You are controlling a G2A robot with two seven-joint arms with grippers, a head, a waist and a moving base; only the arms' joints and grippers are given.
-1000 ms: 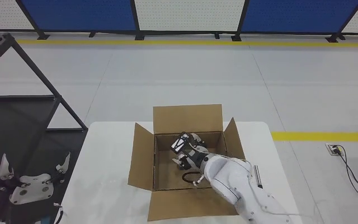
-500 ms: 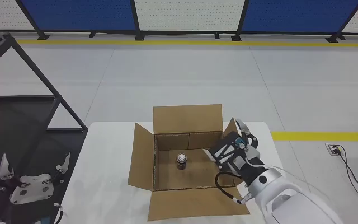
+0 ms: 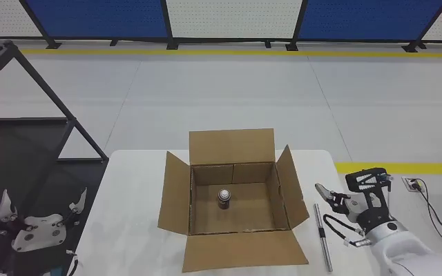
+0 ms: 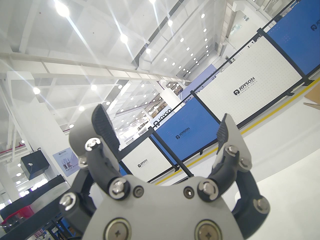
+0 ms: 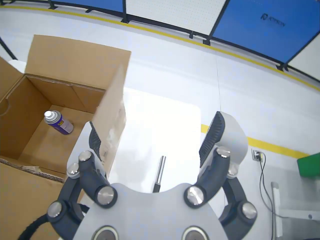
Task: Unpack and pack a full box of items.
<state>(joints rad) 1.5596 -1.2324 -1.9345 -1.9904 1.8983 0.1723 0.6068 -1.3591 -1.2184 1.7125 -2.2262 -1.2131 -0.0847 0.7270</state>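
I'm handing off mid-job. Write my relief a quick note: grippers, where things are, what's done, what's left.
Left gripper: open, empty, off the table, pointing up at the ceiling.
Right gripper: open, empty, over the table's right side, above the rod.
Box: open on the table, with the can upright inside.
Rod: flat on the table, right of the box.
Done: rod is out.
Left: probably take the can out, then pack both back.

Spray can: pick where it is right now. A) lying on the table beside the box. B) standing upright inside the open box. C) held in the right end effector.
B: the spray can stands cap-up on the bottom of the open box, clear of its walls.
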